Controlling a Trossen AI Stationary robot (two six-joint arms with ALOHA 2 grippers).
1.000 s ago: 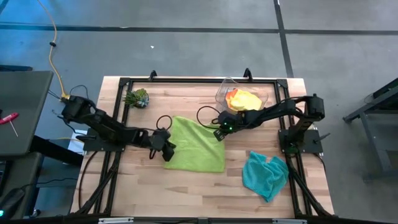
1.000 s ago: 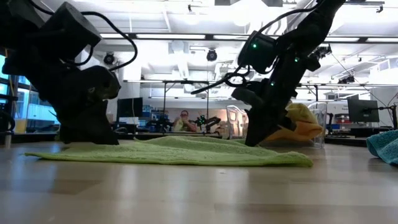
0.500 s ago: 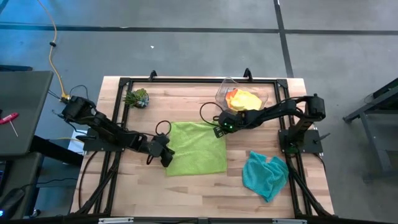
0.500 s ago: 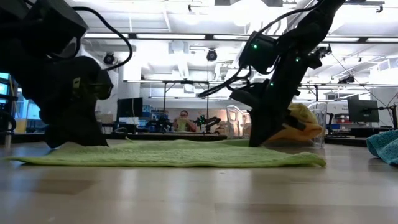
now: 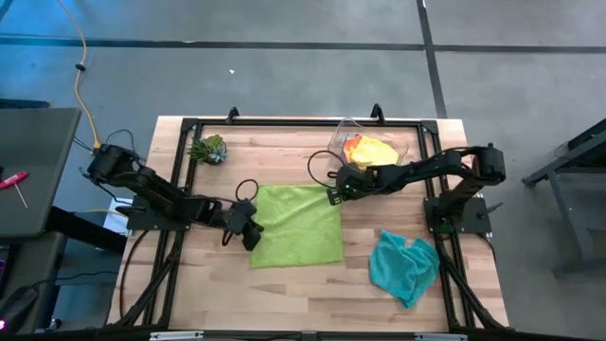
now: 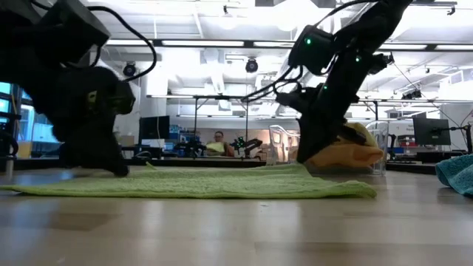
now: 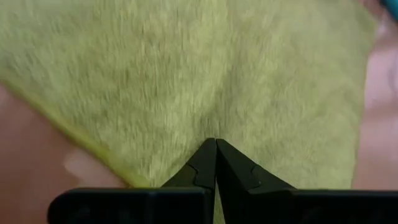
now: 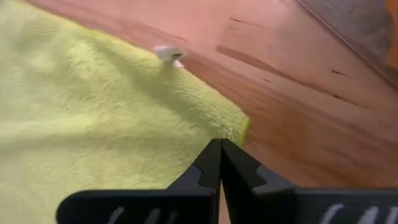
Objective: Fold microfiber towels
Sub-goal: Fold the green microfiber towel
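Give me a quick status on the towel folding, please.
Both hands shut: left hand at left edge of lime towel, right hand at its back right corner. Towel flat. Nothing blocking.

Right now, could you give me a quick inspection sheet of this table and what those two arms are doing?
Surface: wooden table in a black frame.
Job's things: lime green towel spread flat mid-table; teal towel crumpled near the front right; yellow and orange towels in the clear bin at the back.
Clutter: small green plant at the back left.
Grippers: left gripper shut, at the green towel's left edge; right gripper shut, at its back right corner.
Cables: yellow cable on the floor; black cables looped along both arms.
Surroundings: grey floor; a person seated far behind.
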